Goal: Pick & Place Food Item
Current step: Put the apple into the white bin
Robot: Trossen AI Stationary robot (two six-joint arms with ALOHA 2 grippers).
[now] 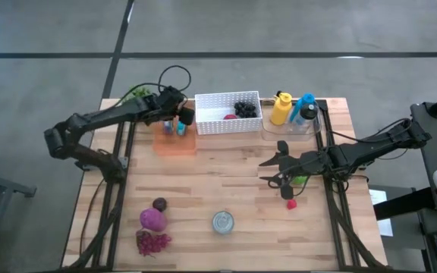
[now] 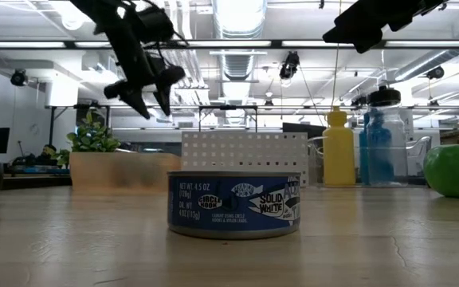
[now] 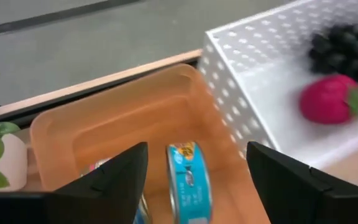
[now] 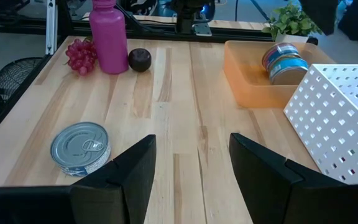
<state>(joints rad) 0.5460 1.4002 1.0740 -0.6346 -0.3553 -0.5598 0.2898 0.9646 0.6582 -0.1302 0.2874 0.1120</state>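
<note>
Tuna can (image 2: 233,204) up front; orange bin (image 1: 174,141) w/ cans; left claw (image 3: 194,171) open, empty, above.

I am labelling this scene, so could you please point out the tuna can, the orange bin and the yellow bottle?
Tuna can (image 1: 223,222), high view, on its lid.
Orange bin (image 4: 248,88), right wrist view, on its near wall.
Yellow bottle (image 2: 339,155), low view, on its body.

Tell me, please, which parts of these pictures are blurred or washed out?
Low view: the tuna can is sharp, the white basket and bottles behind soft, ceiling lights glaring. Left wrist view: the strawberry and nearby can are blurred. High and right wrist views: evenly lit, no glare.
</note>
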